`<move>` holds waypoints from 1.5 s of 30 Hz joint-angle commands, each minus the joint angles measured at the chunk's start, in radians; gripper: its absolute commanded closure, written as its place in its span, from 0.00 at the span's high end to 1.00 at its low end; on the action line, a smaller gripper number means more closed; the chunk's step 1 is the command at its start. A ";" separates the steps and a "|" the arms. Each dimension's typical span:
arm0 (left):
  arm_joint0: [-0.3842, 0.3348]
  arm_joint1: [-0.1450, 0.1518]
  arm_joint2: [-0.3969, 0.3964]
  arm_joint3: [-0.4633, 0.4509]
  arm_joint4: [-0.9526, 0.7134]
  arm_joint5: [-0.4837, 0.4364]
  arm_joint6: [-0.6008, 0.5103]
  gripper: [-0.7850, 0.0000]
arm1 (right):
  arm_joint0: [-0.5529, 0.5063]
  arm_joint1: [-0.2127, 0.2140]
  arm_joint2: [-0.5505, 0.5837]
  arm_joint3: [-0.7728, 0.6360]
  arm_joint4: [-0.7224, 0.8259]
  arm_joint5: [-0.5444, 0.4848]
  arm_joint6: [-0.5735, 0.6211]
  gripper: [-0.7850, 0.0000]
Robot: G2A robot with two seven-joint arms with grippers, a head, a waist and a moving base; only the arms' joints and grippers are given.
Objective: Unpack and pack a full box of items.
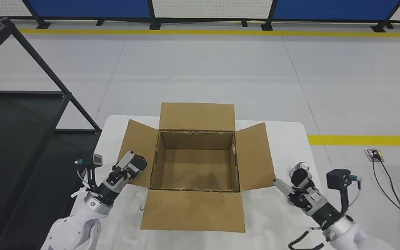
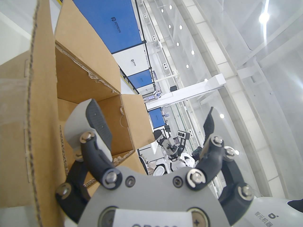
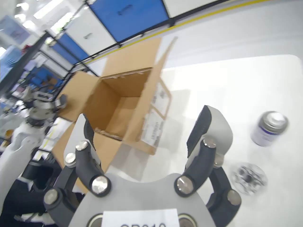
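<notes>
An open cardboard box (image 1: 197, 167) stands in the middle of the white table (image 1: 289, 134) with all its flaps spread outward; its brown floor looks bare. My left gripper (image 1: 131, 164) hovers open beside the box's left flap, and in the left wrist view the gripper (image 2: 151, 124) has nothing between its fingers, with the box wall (image 2: 78, 76) close by. My right gripper (image 1: 299, 177) is open off the box's right flap. In the right wrist view, past this gripper (image 3: 145, 119), a small can (image 3: 269, 128) with a silver lid stands upright on the table.
A flat round silvery object (image 3: 248, 178) lies on the table (image 3: 236, 83) close to the can. A black metal frame (image 1: 44, 81) rises at the table's left. The table's left and right edges run under the arms.
</notes>
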 commanded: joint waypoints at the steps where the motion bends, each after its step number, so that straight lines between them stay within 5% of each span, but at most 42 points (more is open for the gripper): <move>1: 0.000 0.000 0.000 0.000 0.000 0.000 0.000 1.00 | 0.028 0.006 -0.014 0.019 0.062 -0.067 0.050 1.00; 9: 0.000 0.000 0.000 0.000 0.000 0.000 0.000 1.00 | 0.120 0.036 -0.028 0.148 0.290 -0.256 0.207 1.00; 16: 0.000 0.000 0.000 0.000 0.000 0.000 0.000 1.00 | 0.080 0.066 0.025 0.265 0.506 -0.499 0.272 1.00; 23: 0.000 0.000 0.000 0.000 0.000 0.000 0.000 1.00 | 0.070 0.112 -0.012 0.376 0.501 -0.501 0.289 1.00; 30: 0.000 0.000 0.000 0.000 0.000 0.000 0.000 1.00 | 0.166 0.137 -0.137 0.538 0.449 -0.508 0.282 1.00; 45: 0.000 0.000 0.000 0.000 0.000 0.000 0.000 1.00 | 0.413 0.131 -0.319 0.845 0.444 -0.541 0.151 1.00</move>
